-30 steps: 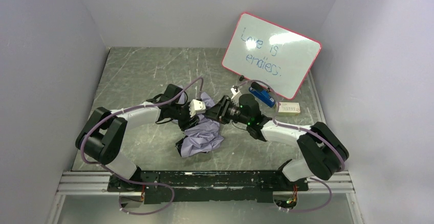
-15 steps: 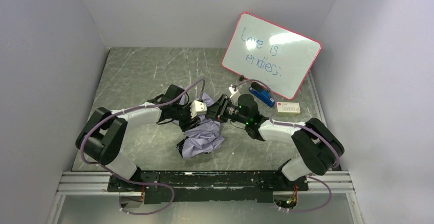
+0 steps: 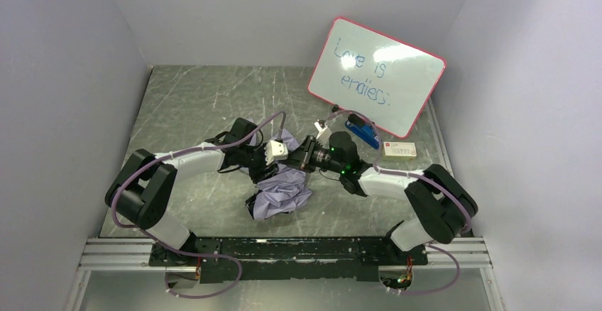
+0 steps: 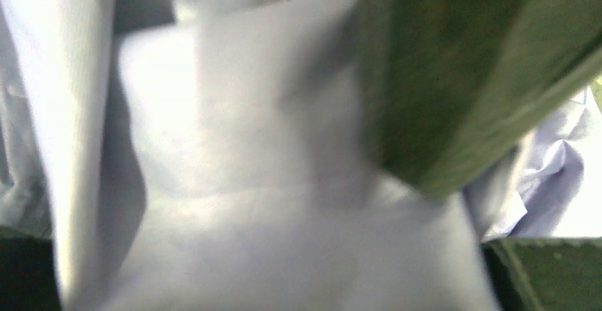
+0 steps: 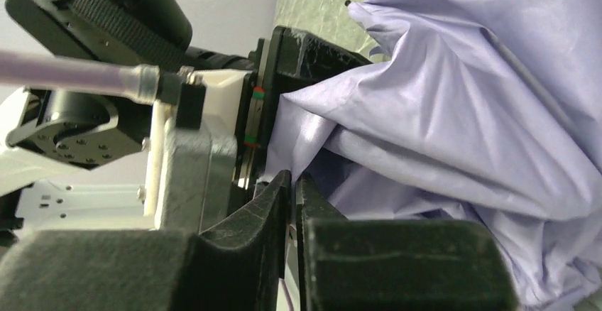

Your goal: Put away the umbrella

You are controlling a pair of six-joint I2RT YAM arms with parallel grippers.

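The umbrella [image 3: 282,187] lies as a crumpled heap of pale lavender fabric on the grey marbled table, between the two arms. Its shaft and handle are hidden. My left gripper [image 3: 278,149] is at the top of the heap, its jaws wide apart with fabric [image 4: 248,183] bulging between them. My right gripper [image 3: 304,153] faces it from the right. In the right wrist view my right gripper [image 5: 292,177] is pinched shut on an edge of the fabric [image 5: 461,112], just in front of one of the left gripper's black fingers [image 5: 312,48].
A red-framed whiteboard [image 3: 376,77] leans at the back right. A blue object [image 3: 364,133] and a small white box [image 3: 400,150] lie below it. Grey walls enclose the table on the left, back and right.
My right gripper has moved a little to the left, closer to the left gripper. The left arm and the fabric heap have hardly moved.
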